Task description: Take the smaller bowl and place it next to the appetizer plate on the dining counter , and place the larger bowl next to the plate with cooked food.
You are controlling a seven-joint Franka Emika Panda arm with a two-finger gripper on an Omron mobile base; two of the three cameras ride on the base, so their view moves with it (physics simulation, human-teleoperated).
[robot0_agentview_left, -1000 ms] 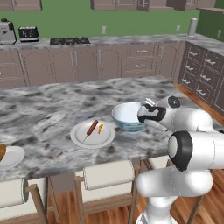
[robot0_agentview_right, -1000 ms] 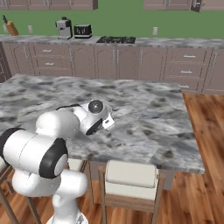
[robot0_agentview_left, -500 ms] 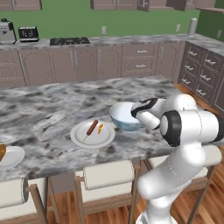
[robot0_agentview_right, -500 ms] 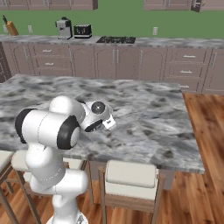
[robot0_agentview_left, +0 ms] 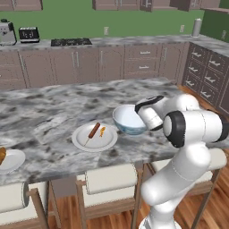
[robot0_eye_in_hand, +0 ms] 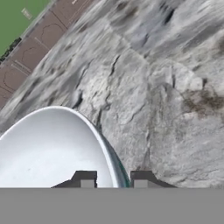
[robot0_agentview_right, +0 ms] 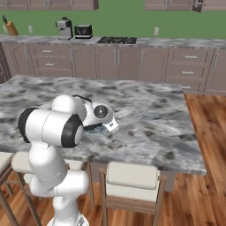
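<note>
Narrowly parted, the fingers are seen straddling the rim of the larger bowl, set on the marbled island counter; just beyond its far side, the plate with cooked food is seen.

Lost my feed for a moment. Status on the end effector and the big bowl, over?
End effector straddling the rim of the big bowl, one fingertip inside, one outside. Bowl on the island counter, beside the sausage plate. Nothing in the way.
</note>
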